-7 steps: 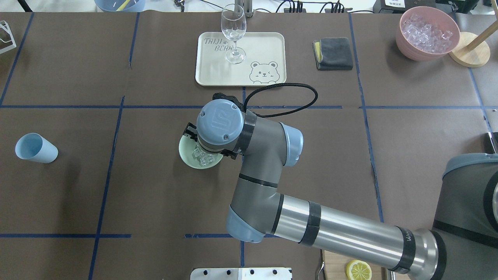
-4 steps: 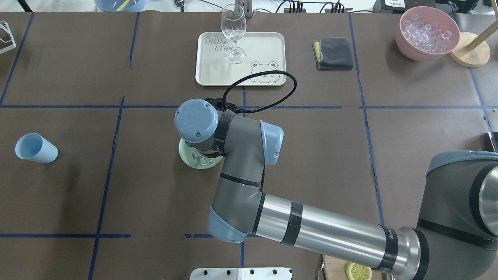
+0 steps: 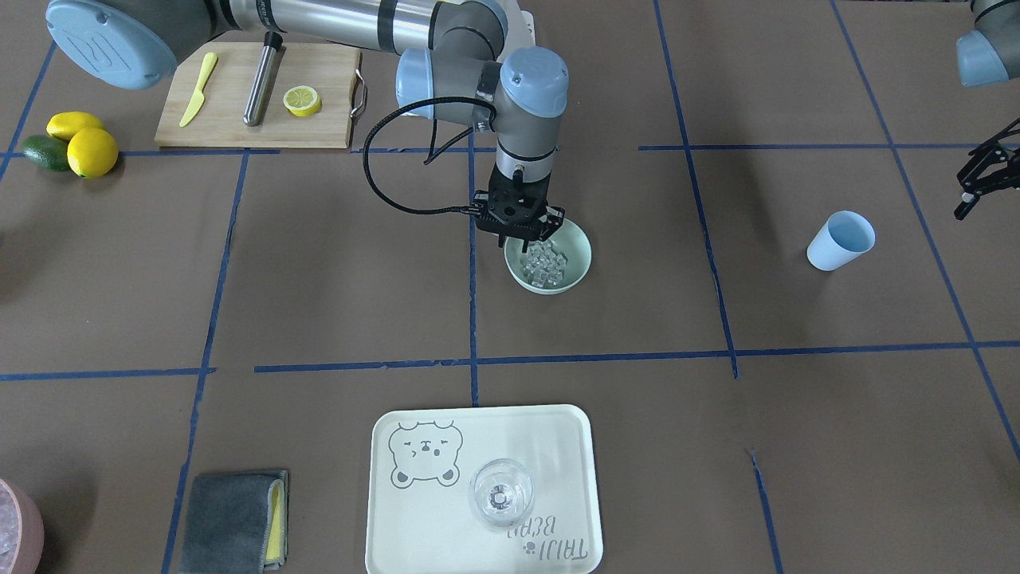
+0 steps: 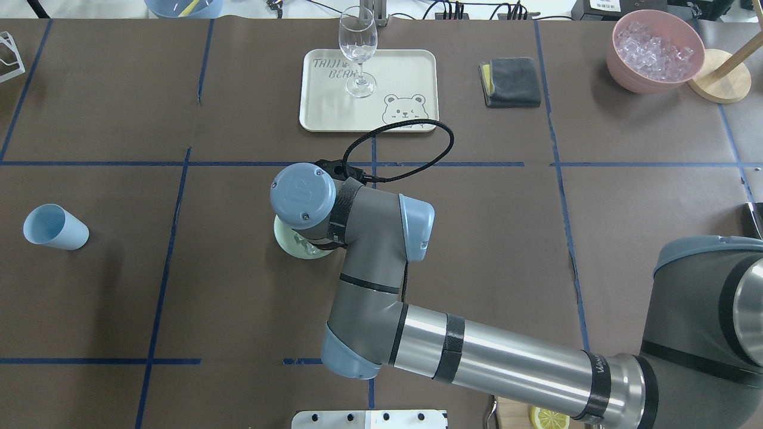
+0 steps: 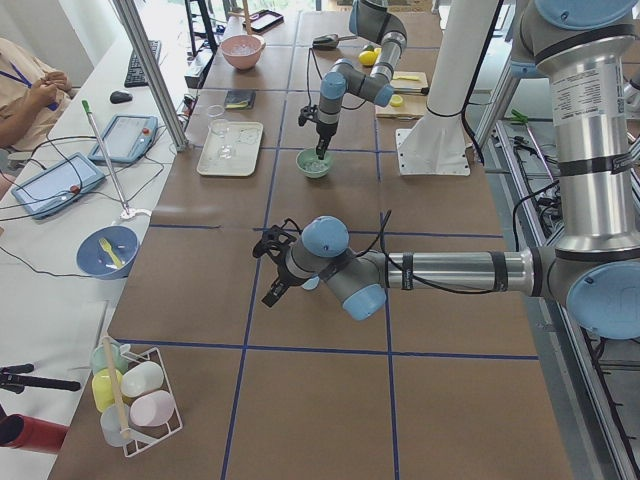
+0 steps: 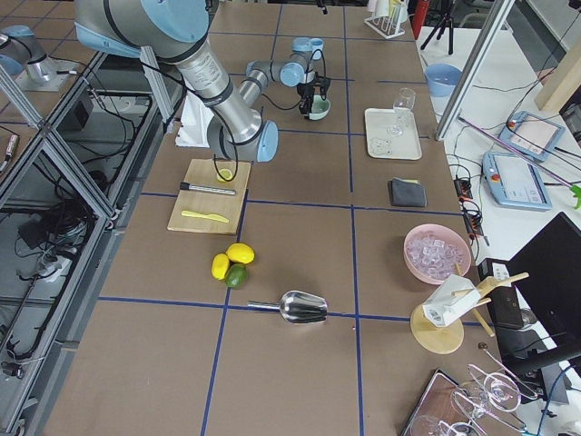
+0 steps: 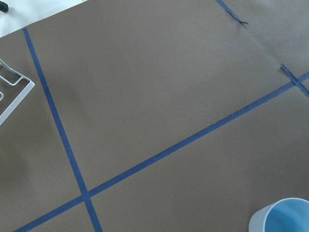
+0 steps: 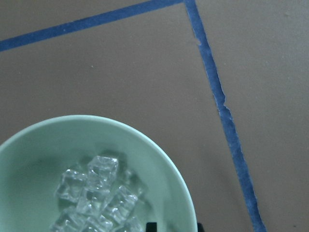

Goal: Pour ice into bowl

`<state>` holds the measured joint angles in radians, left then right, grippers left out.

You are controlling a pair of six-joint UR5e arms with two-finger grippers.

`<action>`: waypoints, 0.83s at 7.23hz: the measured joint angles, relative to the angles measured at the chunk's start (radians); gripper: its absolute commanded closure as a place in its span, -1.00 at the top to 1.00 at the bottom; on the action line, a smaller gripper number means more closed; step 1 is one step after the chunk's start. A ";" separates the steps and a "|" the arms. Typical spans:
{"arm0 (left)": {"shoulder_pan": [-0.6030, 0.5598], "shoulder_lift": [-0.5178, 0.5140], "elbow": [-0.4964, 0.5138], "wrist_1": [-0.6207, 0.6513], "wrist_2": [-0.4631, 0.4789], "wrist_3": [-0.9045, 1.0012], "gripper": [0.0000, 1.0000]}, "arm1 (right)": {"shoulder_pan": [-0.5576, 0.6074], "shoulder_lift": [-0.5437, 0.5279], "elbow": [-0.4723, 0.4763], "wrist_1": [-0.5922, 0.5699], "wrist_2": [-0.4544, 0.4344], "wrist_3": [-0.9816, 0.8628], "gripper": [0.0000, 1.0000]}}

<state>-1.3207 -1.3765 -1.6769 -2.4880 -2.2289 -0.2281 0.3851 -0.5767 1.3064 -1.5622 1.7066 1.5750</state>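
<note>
Currently your bowl (image 3: 580,261) sits just above the middle of the front-facing frame, near a blue tape line (image 3: 472,319), and the ice (image 3: 546,263) lies heaped inside it. You have the right gripper (image 3: 522,237) pointing straight down at the bowl's upper-left rim. At the bottom edge of the right wrist frame two dark fingertips (image 8: 151,226) show a narrow gap, with the green rim apparently between them, but so little shows that you cannot tell whether they pinch it. Your left gripper (image 3: 974,185) hangs at the right edge of the front-facing frame, jaws spread wide and holding nothing, well to the right of the pale blue cup (image 3: 841,239).
</note>
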 measured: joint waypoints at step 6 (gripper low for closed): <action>0.000 0.005 -0.003 0.001 0.001 0.004 1.00 | 0.166 -0.349 0.442 0.038 0.189 0.014 -1.00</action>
<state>-1.3212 -1.3719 -1.6795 -2.4866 -2.2277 -0.2240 0.5507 -0.9252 1.7480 -1.5244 1.8952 1.5890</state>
